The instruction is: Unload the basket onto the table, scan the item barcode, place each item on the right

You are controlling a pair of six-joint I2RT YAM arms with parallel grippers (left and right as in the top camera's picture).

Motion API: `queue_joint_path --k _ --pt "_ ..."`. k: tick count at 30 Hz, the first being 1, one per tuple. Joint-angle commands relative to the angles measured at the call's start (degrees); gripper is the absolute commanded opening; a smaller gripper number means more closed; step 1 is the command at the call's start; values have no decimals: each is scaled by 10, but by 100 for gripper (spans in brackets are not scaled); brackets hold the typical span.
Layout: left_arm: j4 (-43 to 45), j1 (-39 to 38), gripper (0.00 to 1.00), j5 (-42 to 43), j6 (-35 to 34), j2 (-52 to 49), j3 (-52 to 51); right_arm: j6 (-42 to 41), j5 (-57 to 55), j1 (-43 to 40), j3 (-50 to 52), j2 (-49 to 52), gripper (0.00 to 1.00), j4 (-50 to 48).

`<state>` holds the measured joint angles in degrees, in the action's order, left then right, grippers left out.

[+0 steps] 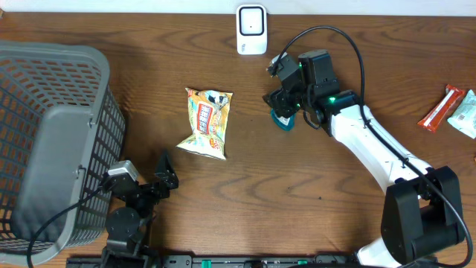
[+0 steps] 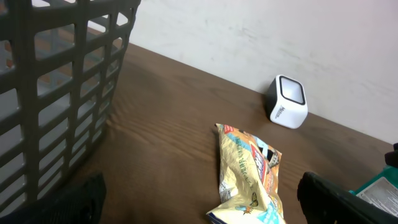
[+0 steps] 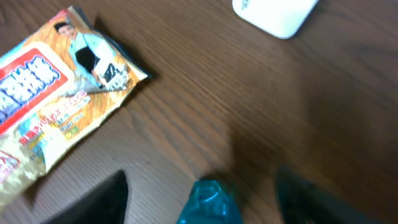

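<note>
The teal packet (image 1: 283, 121) lies on the brown wooden table (image 1: 297, 193), right of centre and a little nearer than the white scanner (image 1: 251, 30), which stands at the far edge. The right claw (image 1: 282, 112) hangs over the packet with its jaws spread. In the right wrist view the two dark fingers (image 3: 106, 199) stand well apart, with the packet's crinkled end between them and touching neither. The left wrist view shows a white label on the teal wrapper at its right edge, but the print is too small to read.

Left of the packet a yellow snack bag (image 1: 208, 123) lies flat, its length running near to far. It has a red band with white characters across the middle and a small picture of a person at the far end. The characters cannot be read. The scanner has a dark window on its face and a line of tiny writing on its side, also unreadable.

The left claw (image 1: 165, 175) is held well above the table at the near left, its fingers (image 2: 81, 199) spread wide with nothing between them. It sits just beside a grey mesh basket (image 1: 82, 56) that fills the left side. At the far right edge lie a red-orange bar (image 1: 439, 108) with white lettering and a pale wrapper (image 1: 467, 113), touching each other. Their text is too small to make out.
</note>
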<state>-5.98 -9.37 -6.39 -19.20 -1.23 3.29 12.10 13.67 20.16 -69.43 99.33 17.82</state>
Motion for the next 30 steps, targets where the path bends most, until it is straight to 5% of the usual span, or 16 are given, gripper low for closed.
queue_joint_path --k 1,3,6,22,25,28,30 --pt "-12 2 98 -7 7 2 -13 -9 0 -1 -1 -12 74 -2" --pt "-12 2 98 -7 7 2 -13 -9 0 -1 -1 -22 78 -2" --pt "-12 2 98 -7 7 2 -13 -10 -1 -2 -1 -48 99 4" --pt "-12 2 98 -7 7 2 -13 -74 -55 -2 -1 -189 99 107" --pt "-12 2 98 -7 7 2 -13 -46 -43 -2 4 -172 98 117" --pt "-12 2 98 -7 7 2 -13 -26 -43 -2 9 -126 85 112" --pt "-12 2 98 -7 7 2 -13 -26 -43 -2 9 -93 89 103"
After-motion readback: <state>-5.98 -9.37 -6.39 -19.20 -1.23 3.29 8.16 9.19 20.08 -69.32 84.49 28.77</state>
